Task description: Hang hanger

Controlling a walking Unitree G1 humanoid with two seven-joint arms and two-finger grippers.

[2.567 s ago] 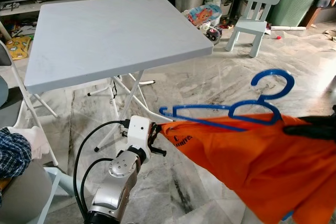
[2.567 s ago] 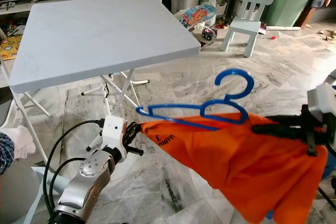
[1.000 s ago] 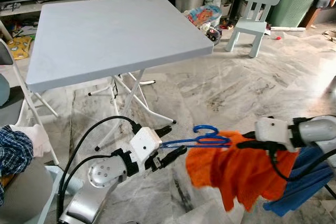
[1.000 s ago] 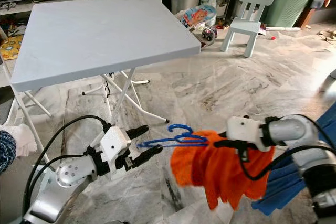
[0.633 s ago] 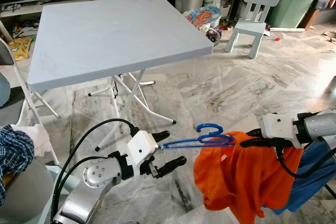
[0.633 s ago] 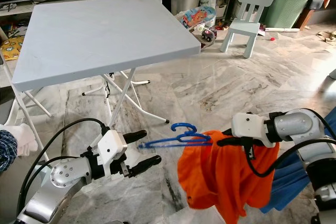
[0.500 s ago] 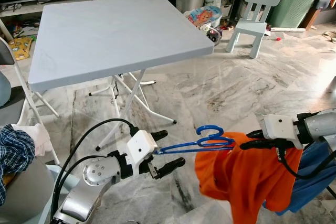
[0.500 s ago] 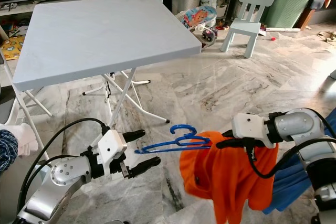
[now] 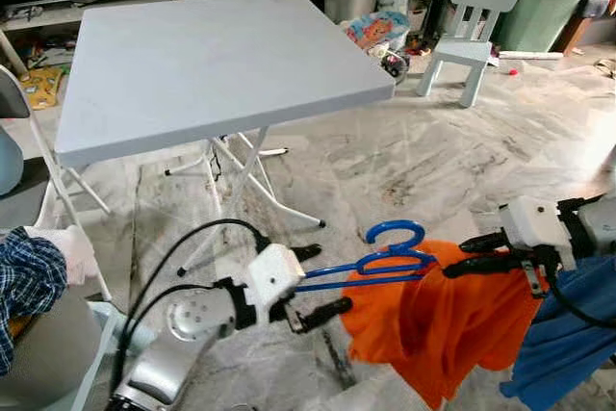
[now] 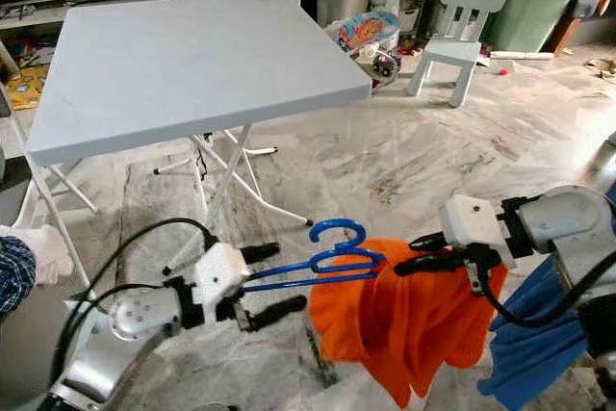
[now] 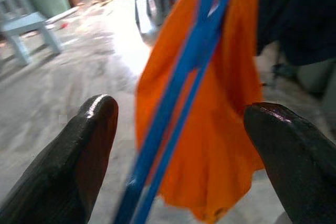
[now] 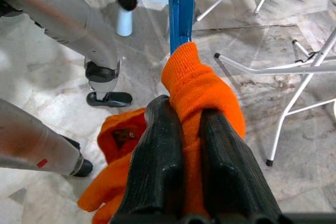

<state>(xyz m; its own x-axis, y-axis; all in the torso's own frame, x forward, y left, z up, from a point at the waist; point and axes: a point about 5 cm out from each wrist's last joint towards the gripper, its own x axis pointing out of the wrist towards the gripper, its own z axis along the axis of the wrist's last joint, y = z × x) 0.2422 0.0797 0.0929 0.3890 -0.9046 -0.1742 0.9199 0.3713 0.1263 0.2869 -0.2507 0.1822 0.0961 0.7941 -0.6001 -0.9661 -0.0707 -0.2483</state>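
Note:
A blue plastic hanger lies nearly level above the floor, its hook up. An orange garment hangs from its right end. My left gripper is open, and the hanger's left bar runs between its spread fingers; whether either finger touches the bar I cannot tell. My right gripper is shut on a fold of the orange garment beside the hanger's bar.
A grey folding table stands ahead on the left, its legs just behind the hanger. A blue cloth hangs at the right edge. A pale blue child's chair and bins stand farther back. A chair with checked cloth is at the left.
The hanger and garment have come down from close to the camera to knee height. My left gripper let go of the cloth and opened around the hanger bar. The right gripper came down and moved left.

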